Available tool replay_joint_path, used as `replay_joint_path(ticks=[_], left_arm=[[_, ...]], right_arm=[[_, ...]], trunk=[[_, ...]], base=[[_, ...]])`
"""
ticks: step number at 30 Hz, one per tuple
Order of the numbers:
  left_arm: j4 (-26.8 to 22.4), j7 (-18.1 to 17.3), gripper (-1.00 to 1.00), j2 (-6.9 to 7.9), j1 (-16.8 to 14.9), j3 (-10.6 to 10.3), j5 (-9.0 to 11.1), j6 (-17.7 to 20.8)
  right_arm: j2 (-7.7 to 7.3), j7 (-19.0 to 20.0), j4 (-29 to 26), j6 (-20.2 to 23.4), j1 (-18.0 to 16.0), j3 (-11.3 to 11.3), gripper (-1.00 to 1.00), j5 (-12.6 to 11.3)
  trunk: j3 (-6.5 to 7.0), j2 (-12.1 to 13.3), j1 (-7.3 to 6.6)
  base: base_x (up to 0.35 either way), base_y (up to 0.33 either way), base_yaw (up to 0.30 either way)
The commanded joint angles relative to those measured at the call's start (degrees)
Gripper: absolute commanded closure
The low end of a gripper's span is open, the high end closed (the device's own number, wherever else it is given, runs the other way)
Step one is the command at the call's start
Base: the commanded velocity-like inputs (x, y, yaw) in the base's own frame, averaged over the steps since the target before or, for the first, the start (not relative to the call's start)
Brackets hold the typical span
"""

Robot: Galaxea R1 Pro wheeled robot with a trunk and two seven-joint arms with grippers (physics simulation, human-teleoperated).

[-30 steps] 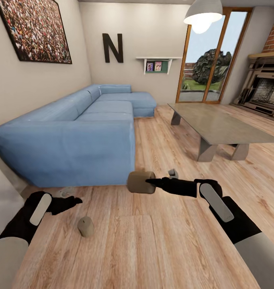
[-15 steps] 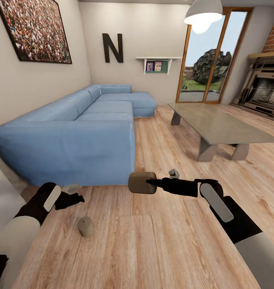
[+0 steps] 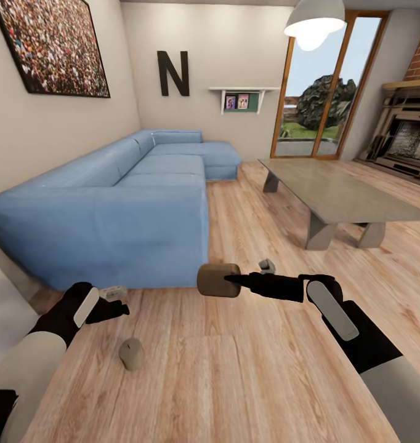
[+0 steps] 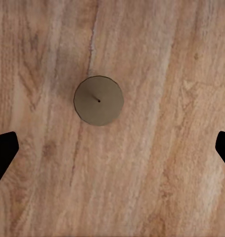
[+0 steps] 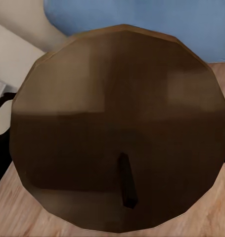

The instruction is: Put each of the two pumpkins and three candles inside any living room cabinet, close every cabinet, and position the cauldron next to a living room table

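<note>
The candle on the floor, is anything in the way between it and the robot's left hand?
Nothing visible. The candle stands alone on bare wooden floor, and the left wrist view looks straight down on its top, with the left gripper open and its fingertips at both sides. The right gripper holds another candle.

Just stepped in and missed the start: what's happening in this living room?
The robot is collecting candles off the wood floor near the blue sofa. Its right end effector holds one candle sideways in the air. The left end effector hangs open above a second candle standing upright on the floor, its wick top centred in the left wrist view. The grey coffee table stands off to the right.
</note>
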Motion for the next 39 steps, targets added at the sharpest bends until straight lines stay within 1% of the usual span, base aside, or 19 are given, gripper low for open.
replay_joint_path(ticks=[1, 18, 22, 27, 30, 32, 39], left_arm=[[-0.07, 0.56, -1.0, 0.04, -0.02, -0.25, 0.6, 0.16], [0.41, 0.56, -1.0, -0.05, 0.03, -0.3, 0.71, 0.07], [1.14, 0.54, -1.0, -0.04, 0.06, -1.21, 0.62, -0.06], [1.39, 0.52, -1.0, 0.01, 0.07, -1.47, 0.59, -0.76], [1.75, 0.49, -1.0, 0.06, 0.07, -1.5, 0.77, -2.35], [3.13, 0.48, -1.0, 0.02, 0.07, -1.55, 0.64, -3.26], [4.62, 0.48, -1.0, 0.06, 0.07, -1.67, 0.64, -4.94]], right_arm=[[-0.04, 0.25, -0.02, 0.1, -0.05, 0.05, 1.0, 0.13], [-0.01, 0.25, -0.07, 0.09, -0.05, 0.05, 1.0, 0.11], [-0.04, 0.25, -0.1, 0.09, -0.05, 0.05, 1.0, 0.11], [-0.04, 0.25, -0.06, 0.09, -0.05, 0.05, 1.0, 0.11], [-0.04, 0.25, -0.08, 0.09, -0.05, 0.05, 1.0, 0.11], [-0.04, 0.25, -0.09, 0.09, -0.05, 0.04, 1.0, 0.09], [-0.04, 0.33, -0.55, 0.09, -0.05, 0.04, 1.0, -0.38]], trunk=[[-0.05, -0.02, 0.01], [-0.05, -0.02, 0.01], [-0.05, -0.02, 0.01], [-0.05, -0.02, 0.01], [-0.72, -0.06, 0.08], [-1.16, -0.09, 0.13], [-2.71, -0.18, 0.31]], base=[[0.104, 0.029, 0.0], [0.107, 0.034, 0.0], [0.015, 0.0, 0.0], [0.002, 0.0, 0.0], [0.0, 0.0, 0.0], [0.0, 0.0, 0.0], [0.0, 0.0, 0.0]])
